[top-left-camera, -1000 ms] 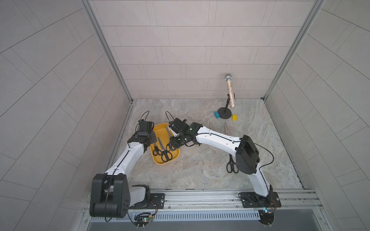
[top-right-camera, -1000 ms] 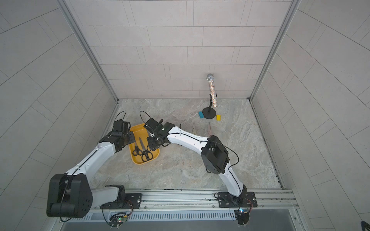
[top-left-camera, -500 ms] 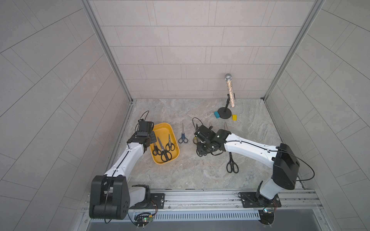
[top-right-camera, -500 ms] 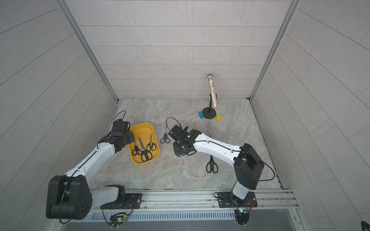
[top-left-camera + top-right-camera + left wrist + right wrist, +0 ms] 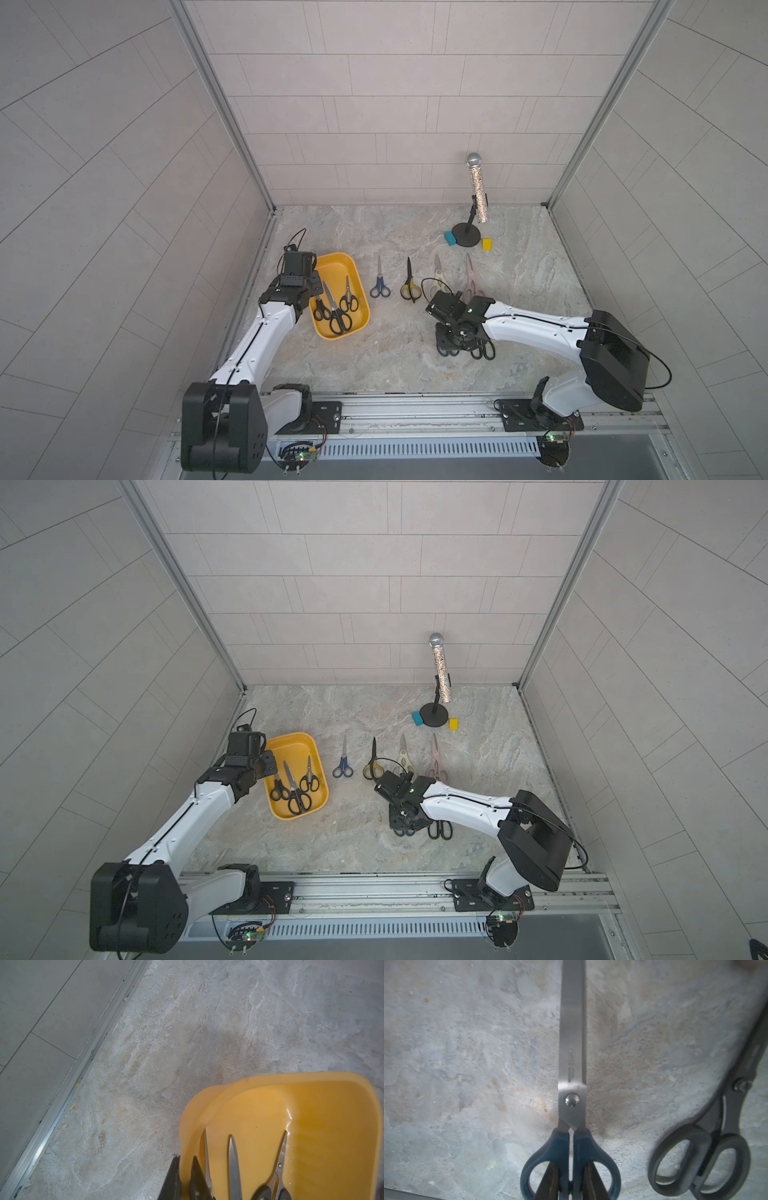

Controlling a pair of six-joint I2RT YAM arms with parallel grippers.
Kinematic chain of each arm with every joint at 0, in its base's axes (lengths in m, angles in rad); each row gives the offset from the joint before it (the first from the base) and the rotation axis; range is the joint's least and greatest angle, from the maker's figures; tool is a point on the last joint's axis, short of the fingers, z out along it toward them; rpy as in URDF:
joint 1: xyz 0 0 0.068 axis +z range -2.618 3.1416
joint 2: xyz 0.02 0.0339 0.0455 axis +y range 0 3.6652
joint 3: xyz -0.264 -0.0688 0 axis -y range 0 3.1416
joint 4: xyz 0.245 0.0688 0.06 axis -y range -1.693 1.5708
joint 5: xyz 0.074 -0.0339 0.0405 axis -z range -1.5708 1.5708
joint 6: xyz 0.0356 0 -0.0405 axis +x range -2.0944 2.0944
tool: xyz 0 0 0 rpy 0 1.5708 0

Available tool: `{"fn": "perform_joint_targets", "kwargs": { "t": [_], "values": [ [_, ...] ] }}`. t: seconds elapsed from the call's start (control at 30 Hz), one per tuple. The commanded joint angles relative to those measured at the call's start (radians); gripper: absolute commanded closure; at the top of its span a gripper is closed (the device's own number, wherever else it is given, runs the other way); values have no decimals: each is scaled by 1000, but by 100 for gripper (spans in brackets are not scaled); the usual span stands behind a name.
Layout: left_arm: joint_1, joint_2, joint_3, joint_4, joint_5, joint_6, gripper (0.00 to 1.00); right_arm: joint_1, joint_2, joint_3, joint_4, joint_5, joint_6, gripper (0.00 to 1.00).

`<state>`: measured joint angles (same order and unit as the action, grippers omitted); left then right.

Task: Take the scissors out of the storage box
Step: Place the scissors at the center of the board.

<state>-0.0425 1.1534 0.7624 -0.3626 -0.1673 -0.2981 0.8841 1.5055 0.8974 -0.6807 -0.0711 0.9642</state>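
The yellow storage box point(image 5: 336, 266) point(image 5: 291, 741) point(image 5: 311, 1115) holds three black-handled scissors point(image 5: 336, 311) point(image 5: 296, 789) point(image 5: 233, 1163). My left gripper point(image 5: 313, 286) point(image 5: 268, 764) point(image 5: 185, 1157) is shut on the box's left wall, one finger inside and one outside. Low over the table's front middle, my right gripper point(image 5: 451, 347) point(image 5: 405, 820) point(image 5: 572, 1178) is shut on dark blue-handled scissors point(image 5: 572, 1043), its fingers point(image 5: 550, 1180) showing through the loops. Black scissors point(image 5: 482, 351) point(image 5: 440, 830) point(image 5: 699, 1159) lie just beside them.
Small blue scissors point(image 5: 379, 282), black-and-yellow scissors point(image 5: 410, 284), cream shears point(image 5: 438, 274) and pink shears point(image 5: 471, 276) lie in a row right of the box. A microphone on a stand point(image 5: 476, 187), a blue block point(image 5: 450, 238) and a small yellow block point(image 5: 486, 244) stand at the back.
My right gripper has carried the dark blue scissors from the box to the right and toward the front, down beside the black scissors. The left gripper has stayed on the box.
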Motion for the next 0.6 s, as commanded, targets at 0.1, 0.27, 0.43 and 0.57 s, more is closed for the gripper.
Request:
{"fn": "perform_joint_targets", "kwargs": {
  "t": [0.1,0.27,0.43,0.57],
  "values": [
    [-17,-24,-23,33,-16,33,100,0,62,-8,42,9,41,94],
    [-19,-23,-23,33,-20,33,100,0,97,-11,50,12,28,91],
    [-19,-27,-23,31,-26,35,100,0,103,-8,48,12,18,77],
    [-19,-24,-22,31,-29,37,100,0,73,5,24,40,5,65]
  ]
}}
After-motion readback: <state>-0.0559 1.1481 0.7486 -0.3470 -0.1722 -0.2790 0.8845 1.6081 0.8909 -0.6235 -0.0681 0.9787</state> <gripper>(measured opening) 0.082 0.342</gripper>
